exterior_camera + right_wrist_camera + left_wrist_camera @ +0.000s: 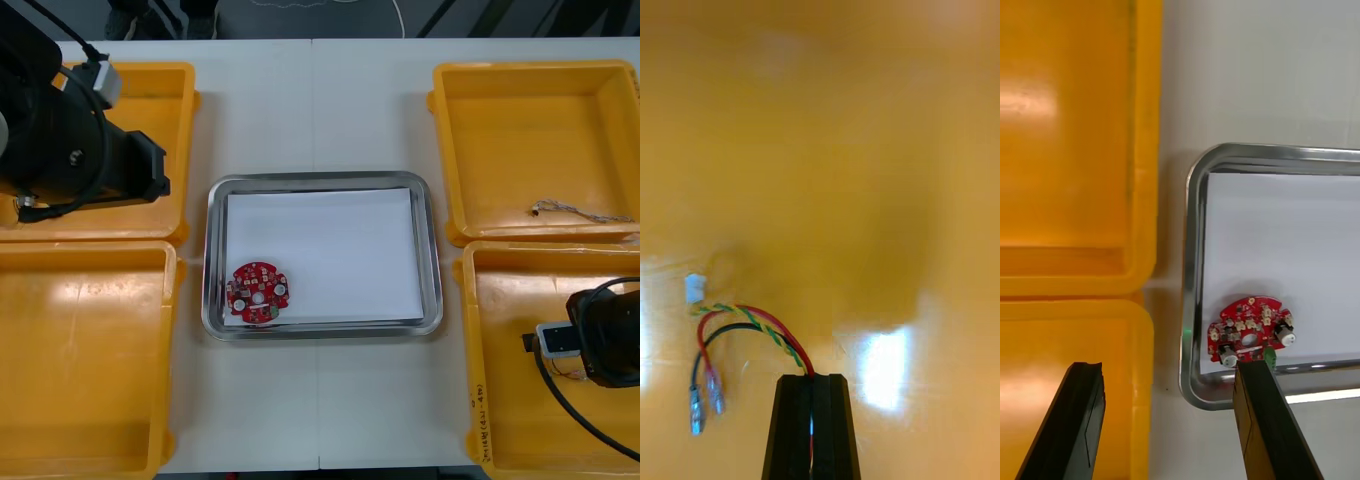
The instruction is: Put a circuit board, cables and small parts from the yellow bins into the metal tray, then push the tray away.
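Note:
Inside the metal tray, white-lined, a round red circuit board lies near the front left corner. My right arm hangs over the near right yellow bin. Its gripper is shut on a red and yellow cable just above the bin floor; a black wire and a white connector trail from it. My left arm sits above the far left bin. The left gripper is open and holds nothing, and beyond its fingers I see the board and the tray rim.
A thin cable lies in the far right bin. The near left bin has a bare floor. Bare table runs between the bins and the tray on both sides and along the front edge.

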